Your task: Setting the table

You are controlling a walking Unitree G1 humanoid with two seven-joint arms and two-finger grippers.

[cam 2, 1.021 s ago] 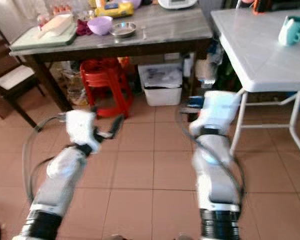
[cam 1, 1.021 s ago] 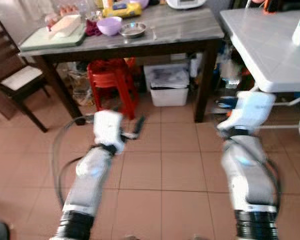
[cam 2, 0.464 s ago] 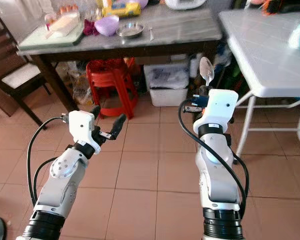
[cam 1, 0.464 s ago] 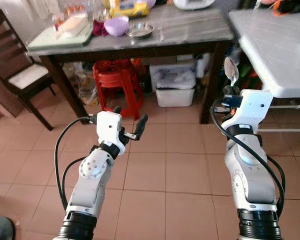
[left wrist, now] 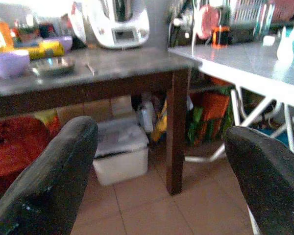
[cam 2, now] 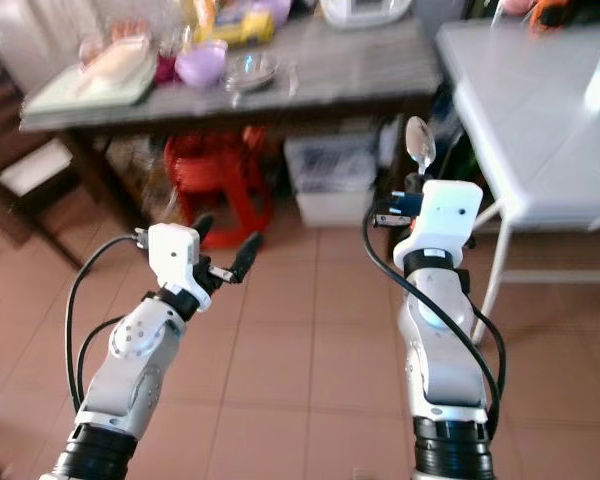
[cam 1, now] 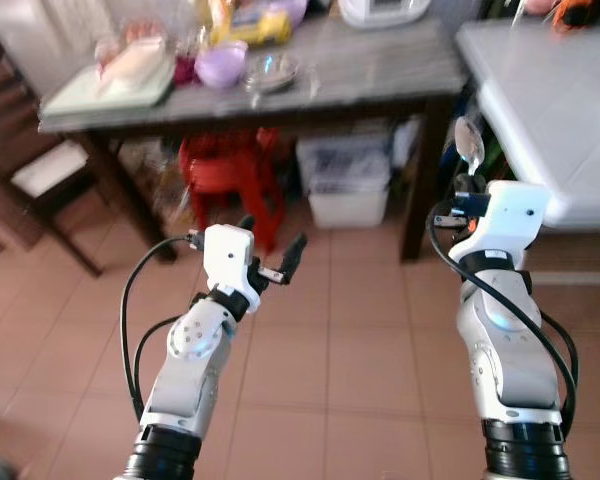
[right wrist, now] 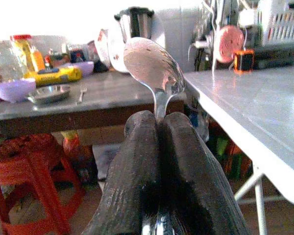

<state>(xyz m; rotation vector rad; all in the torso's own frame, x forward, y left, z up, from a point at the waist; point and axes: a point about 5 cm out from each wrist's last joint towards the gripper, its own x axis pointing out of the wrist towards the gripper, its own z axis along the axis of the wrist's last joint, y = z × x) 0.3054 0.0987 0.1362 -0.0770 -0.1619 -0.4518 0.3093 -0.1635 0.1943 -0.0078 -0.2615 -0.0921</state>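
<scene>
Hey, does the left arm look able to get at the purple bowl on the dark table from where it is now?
Probably not yet: the left gripper, jaws open, hangs over floor tiles short of the dark table, and the purple bowl sits farther back.

spoon [right wrist: 152, 66]: shiny metal | stool [cam 1: 223, 165]: glossy red plastic | floor [cam 1: 350, 360]: smooth terracotta tile | white table [cam 2: 540, 90]: smooth, glossy

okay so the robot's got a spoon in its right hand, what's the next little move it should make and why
Probably carry the shiny metal spoon toward the dark table ahead. The right gripper has its jaws shut on the handle, bowl up, short of the tabletop. The left gripper is open, holding nothing.
</scene>
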